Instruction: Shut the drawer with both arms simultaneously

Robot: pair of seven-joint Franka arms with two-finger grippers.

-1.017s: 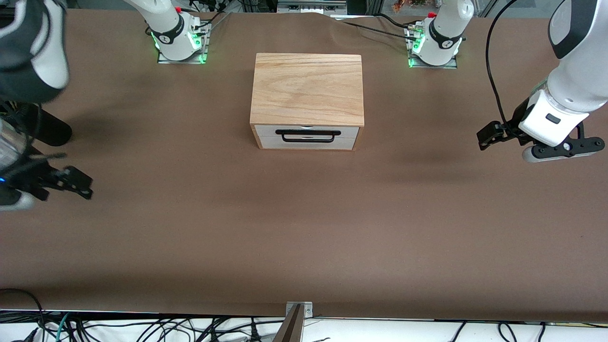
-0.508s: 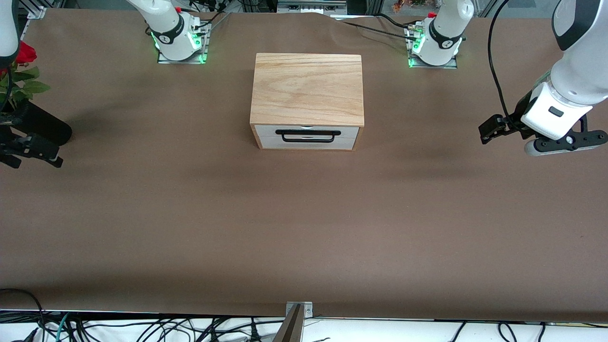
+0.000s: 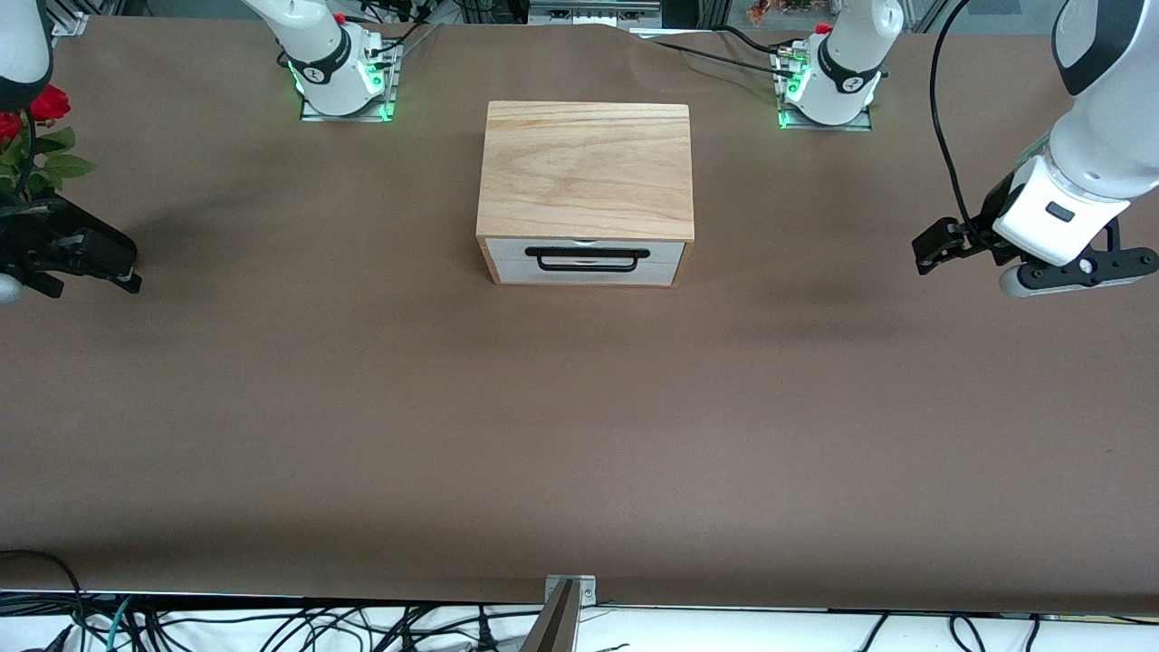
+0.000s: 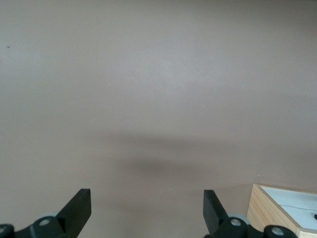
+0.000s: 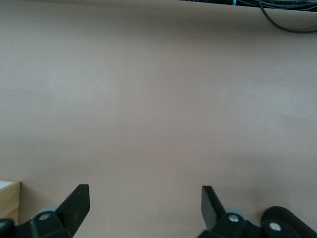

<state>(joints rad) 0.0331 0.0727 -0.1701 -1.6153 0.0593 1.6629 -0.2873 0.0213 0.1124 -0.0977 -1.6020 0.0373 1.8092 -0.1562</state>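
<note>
The drawer sits pushed into its light oak box at the table's middle, its white front about level with the casing and its black bar handle facing the front camera. My left gripper hangs open and empty over bare table toward the left arm's end, well apart from the box. In the left wrist view the jaws are wide apart, and a corner of the box shows. My right gripper is open and empty at the right arm's end, its jaws wide apart in the right wrist view.
A black vase with red roses stands at the table edge by the right gripper. The two arm bases stand along the table's robot edge. Brown table spreads in front of the drawer. Cables hang past the camera-side edge.
My right arm has pulled away from the front camera toward its end of the table, uncovering the roses. My left gripper has shifted slightly. The drawer has not moved.
</note>
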